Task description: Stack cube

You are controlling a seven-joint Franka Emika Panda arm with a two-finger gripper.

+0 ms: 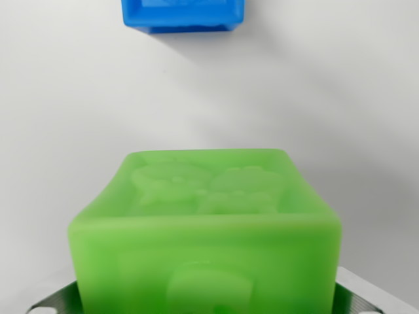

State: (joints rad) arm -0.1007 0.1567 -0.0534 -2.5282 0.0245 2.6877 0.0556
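Note:
A green cube point(206, 229) with embossed figures on its top face fills the lower middle of the wrist view. Metal fingers point(55, 299) show at both bottom corners, pressed against the cube's sides, so my gripper point(209, 304) is shut on it. The cube looks held above the white surface. A blue cube point(185, 14) lies at the top edge of the view, cut off by the frame, well beyond the green one.
The white tabletop point(340, 98) spreads between and around the two cubes. Soft shadows fall below the blue cube.

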